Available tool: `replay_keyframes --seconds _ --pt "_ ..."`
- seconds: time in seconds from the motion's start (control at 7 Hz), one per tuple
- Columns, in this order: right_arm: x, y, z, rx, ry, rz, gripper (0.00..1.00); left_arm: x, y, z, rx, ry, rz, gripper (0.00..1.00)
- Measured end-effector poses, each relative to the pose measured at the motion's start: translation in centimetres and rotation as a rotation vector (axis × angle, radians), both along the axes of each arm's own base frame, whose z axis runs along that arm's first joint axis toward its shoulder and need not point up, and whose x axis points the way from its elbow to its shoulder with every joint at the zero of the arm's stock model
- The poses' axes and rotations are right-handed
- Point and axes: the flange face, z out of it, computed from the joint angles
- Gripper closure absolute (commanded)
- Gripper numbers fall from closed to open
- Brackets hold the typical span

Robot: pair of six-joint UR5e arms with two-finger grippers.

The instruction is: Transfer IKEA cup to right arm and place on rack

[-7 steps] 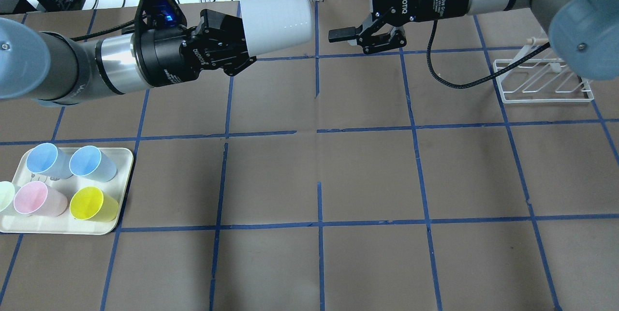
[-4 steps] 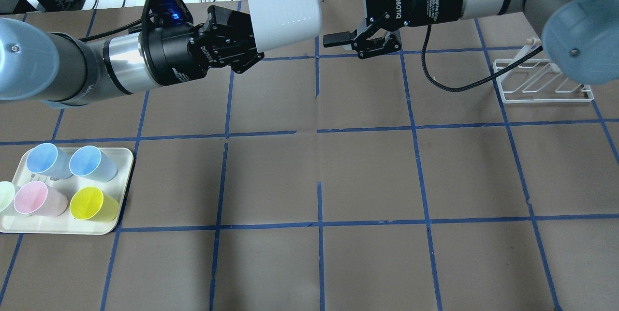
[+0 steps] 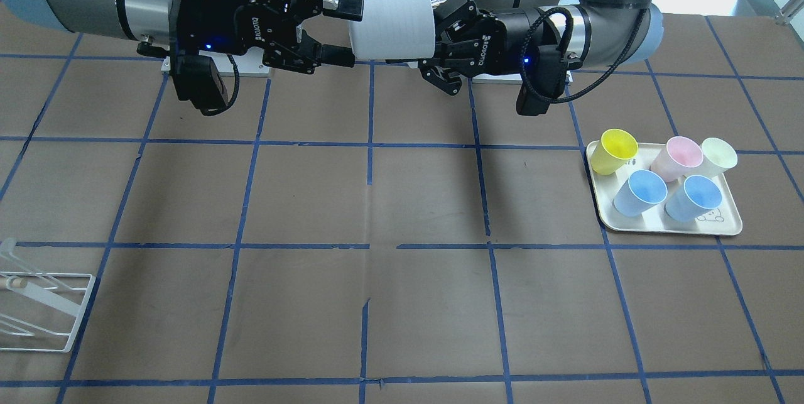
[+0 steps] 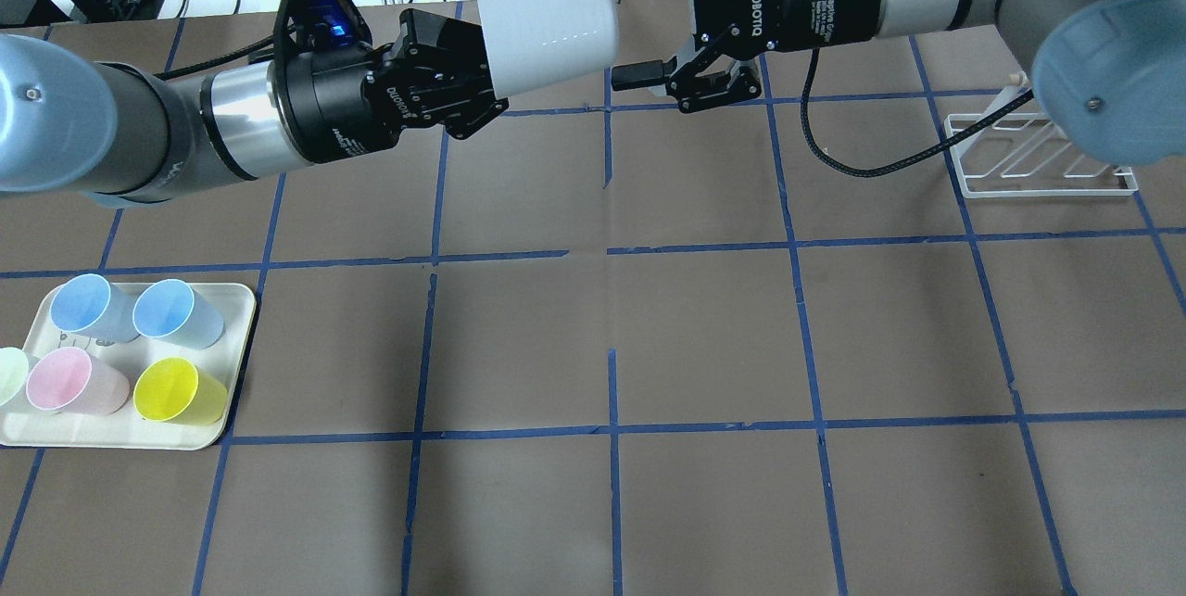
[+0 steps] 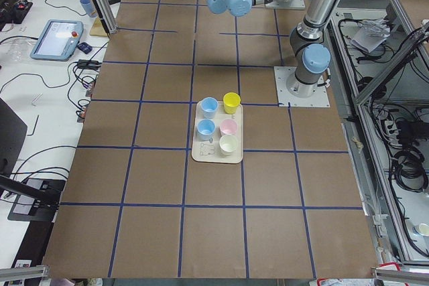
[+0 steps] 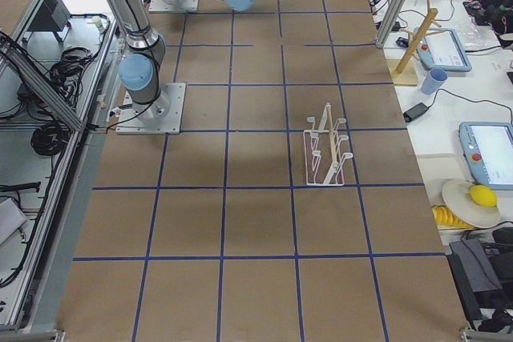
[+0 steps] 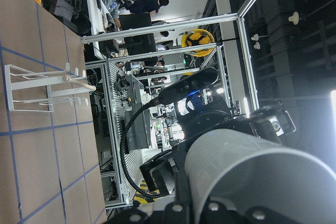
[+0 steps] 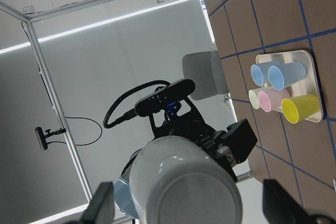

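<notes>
Mid-handover, by the look of it. Clamped in the left gripper [image 4: 480, 68] by its mouth end: the white cup [image 4: 547, 32], lying sideways in the air above the far middle of the table [image 4: 704, 336], base pointing right. Straddling that base with jaws wide apart, one finger on each side and clear of the cup wall: the right gripper [image 4: 611, 10]. Hard to tell from above how far the base sits between those fingers, maybe only just inside.

Next, probably: ease the right gripper a little further along the cup and close on the base end. Only then open the left one, and carry the cup to the rack [image 4: 1038, 160] at far right. Needs a firm hold before letting go — smooth tapered wall, likely to slip.

Count: 1 white cup, 2 grippers, 1 rack, 1 tray [image 3: 722, 223] at near left. On the tray, 5 cups — 2 blue cups [image 3: 646, 190], 1 pink cup [image 3: 678, 156], 1 yellow cup [image 3: 615, 149], 1 pale cup [image 3: 718, 154].
</notes>
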Motion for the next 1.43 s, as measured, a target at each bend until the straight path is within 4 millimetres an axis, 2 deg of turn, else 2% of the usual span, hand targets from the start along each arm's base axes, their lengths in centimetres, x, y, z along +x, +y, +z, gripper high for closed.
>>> replay_keyframes --seconds 0.14,0.29,0.71,0.86,1.14,1.29,1.43 --pt "0.0 0.0 -0.06 0.001 -0.003 -0.001 0.0 -0.01 0.03 0.05 -0.001 0.0 0.0 1.0" --pt "0.01 -0.02 -0.12 0.004 -0.006 -0.002 0.05 -0.01 0.04 0.06 -0.002 0.0 -0.001 1.0" --pt "0.02 -0.06 -0.06 0.006 -0.018 -0.005 0.27 -0.01 0.05 0.13 -0.004 0.0 0.0 1.0" --pt "0.02 -0.04 -0.03 0.006 -0.019 -0.005 0.29 -0.02 -0.03 0.08 -0.003 0.0 0.001 1.0" --pt "0.02 -0.02 -0.03 0.006 -0.018 -0.005 0.43 -0.04 -0.03 0.18 -0.006 0.001 0.003 1.0" --pt "0.02 -0.01 -0.01 0.005 -0.019 -0.005 0.43 -0.04 0.0 0.19 -0.006 0.0 0.001 0.41" --pt "0.02 -0.02 0.03 0.004 -0.019 -0.005 0.43 -0.08 0.05 0.2 -0.005 0.0 0.0 0.16"
